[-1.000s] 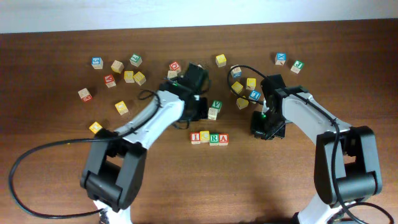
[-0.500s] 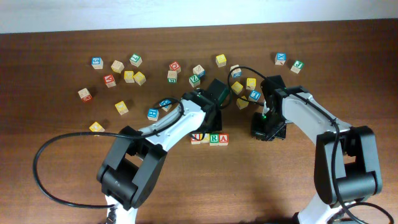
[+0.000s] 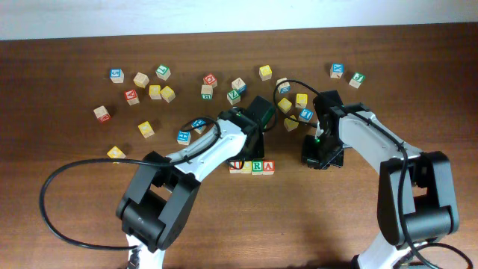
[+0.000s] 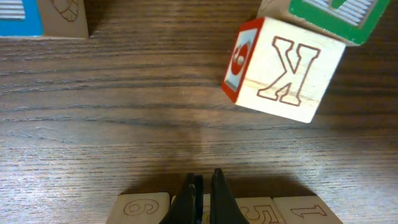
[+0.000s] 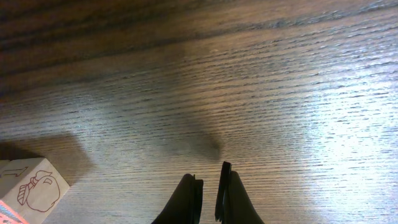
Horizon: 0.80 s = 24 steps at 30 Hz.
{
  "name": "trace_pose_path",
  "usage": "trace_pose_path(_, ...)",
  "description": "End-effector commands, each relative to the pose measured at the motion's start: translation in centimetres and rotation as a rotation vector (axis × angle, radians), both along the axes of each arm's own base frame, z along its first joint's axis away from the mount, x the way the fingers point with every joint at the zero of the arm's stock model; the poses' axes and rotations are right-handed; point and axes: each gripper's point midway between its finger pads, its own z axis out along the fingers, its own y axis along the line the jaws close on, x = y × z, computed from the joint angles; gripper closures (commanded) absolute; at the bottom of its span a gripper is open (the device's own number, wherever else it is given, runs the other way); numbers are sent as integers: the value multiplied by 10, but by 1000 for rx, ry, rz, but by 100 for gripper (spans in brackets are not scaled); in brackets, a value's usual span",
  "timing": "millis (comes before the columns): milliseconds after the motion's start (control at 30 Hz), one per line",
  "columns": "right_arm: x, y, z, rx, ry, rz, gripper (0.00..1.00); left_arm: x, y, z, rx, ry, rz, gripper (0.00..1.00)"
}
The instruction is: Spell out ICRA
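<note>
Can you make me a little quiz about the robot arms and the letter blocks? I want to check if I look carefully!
1. True or false: the right gripper is holding a block.
2. Pick one: which letter sits at the right end of the row of blocks? A) K B) A C) Z
3. Fill the gap: in the left wrist view, the pale block with a red side, beyond the left gripper, shows a big letter ___.

Key: 1. False, it is shut over the bare table. 2. B. 3. K.
</note>
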Motion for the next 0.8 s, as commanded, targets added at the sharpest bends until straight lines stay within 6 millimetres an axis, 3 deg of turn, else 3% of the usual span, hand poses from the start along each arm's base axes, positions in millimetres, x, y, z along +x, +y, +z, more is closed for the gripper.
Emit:
trace_pose_path(0,-2,-3,-3,-10,9,6,95,-1,-2,-1,-12,12,12,100)
trace_pose_path(633,-2,-3,-3,-10,9,6,95,-4,-1,-2,-12,28,11,100)
trace_pose_path(767,-2,-3,-3,-10,10,6,94,14,6,9,-5,-12,39,100)
